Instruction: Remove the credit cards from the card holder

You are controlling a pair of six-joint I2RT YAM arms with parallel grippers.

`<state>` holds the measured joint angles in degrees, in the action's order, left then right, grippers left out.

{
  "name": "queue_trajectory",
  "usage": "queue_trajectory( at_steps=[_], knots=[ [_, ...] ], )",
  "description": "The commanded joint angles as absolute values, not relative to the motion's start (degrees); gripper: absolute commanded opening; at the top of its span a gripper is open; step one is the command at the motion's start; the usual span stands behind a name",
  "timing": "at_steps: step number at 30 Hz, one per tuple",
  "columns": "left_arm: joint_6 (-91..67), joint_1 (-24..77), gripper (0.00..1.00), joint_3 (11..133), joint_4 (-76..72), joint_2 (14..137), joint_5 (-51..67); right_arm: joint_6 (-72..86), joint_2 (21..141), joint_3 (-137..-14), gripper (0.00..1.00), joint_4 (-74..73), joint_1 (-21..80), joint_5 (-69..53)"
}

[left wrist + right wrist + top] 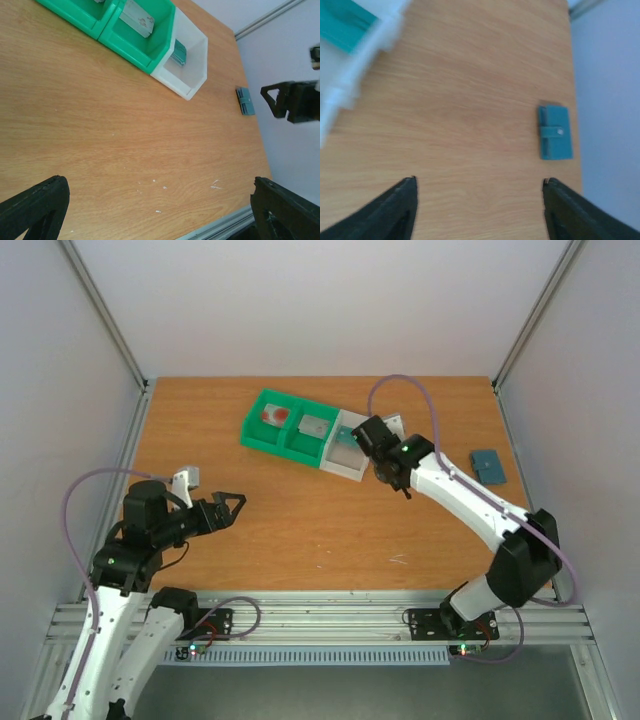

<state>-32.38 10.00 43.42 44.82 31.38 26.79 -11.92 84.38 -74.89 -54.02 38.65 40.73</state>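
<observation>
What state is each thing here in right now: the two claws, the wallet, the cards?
left gripper: open, empty.
right gripper: open, empty.
card holder: folded shut, flat on the table.
pink card: out, in the tray's end green compartment.
grey card: out, in the middle green compartment.
teal card: out, in the white compartment.

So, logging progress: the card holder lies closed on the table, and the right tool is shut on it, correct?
No. The card holder lies closed on the table, but the right tool is open and clear of it, as the right wrist view shows.
</observation>
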Motion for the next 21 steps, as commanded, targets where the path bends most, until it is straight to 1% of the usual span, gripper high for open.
queue_trajectory(
  at_steps=[1, 3, 10, 13, 17, 21],
  knots=[
    [-26.8, 10.2, 0.99, 45.1, 40.2, 31.0, 27.6, -17.4, 89.1, -76.4, 0.64, -52.2, 30.0, 47.0],
    [-25.5, 10.2, 0.99, 44.2, 38.7, 30.1, 28.0, -18.3, 92.6, -77.3, 0.59, -51.4, 26.0, 48.8],
    [-23.7, 10.3, 0.99, 42.8, 39.1, 28.3, 25.6, -19.9, 104.8, -83.4, 0.55, -52.4, 13.5, 49.8],
    [-23.6, 10.3, 0.99, 42.5, 38.7, 27.4, 26.0, -20.0, 108.8, -85.7, 0.54, -52.5, 8.5, 46.0],
    [-24.2, 10.7, 0.99, 42.4, 39.1, 26.9, 23.9, -18.8, 112.7, -88.1, 0.54, -52.7, 1.4, 37.6],
    [-24.1, 10.8, 0.99, 42.2, 38.4, 27.5, 24.4, -18.8, 116.5, -91.5, 0.51, -52.5, -3.7, 35.3]
  ],
)
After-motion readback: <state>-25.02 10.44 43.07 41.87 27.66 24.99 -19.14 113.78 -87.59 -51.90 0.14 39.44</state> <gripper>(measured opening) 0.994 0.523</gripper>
